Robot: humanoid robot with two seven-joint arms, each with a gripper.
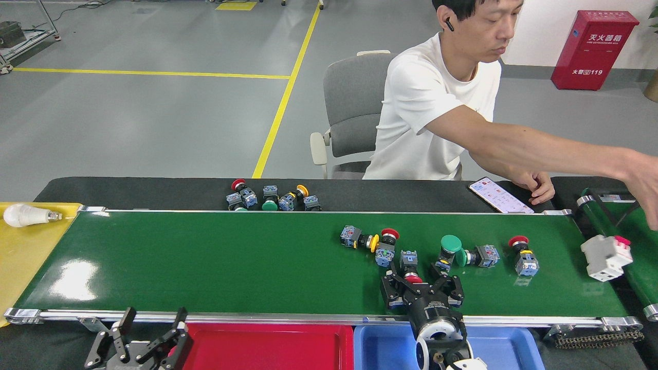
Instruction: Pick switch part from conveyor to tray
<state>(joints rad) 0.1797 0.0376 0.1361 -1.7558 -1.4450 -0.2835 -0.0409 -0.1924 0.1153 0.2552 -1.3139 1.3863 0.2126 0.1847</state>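
Observation:
Several switch parts lie on the right half of the conveyor [205,262]. One with a red cap [409,268] lies between the spread fingers of my right gripper [420,284], which is open and reaches over the near rail. Close by are a yellow-capped part [358,239], a second red-capped part [386,244], two green-capped ones [448,250] and another red one [523,255]. The tray [267,347], red, sits below the near rail. My left gripper [154,322] hangs open just left of it, holding nothing.
A blue tray [383,345] adjoins the red one, partly under my right arm. A yellow tray [20,257] with a light bulb [23,215] is at left. More switch parts [272,198] and a phone [500,195] lie behind the belt. A person's arm [540,151] reaches right above a white part [605,256].

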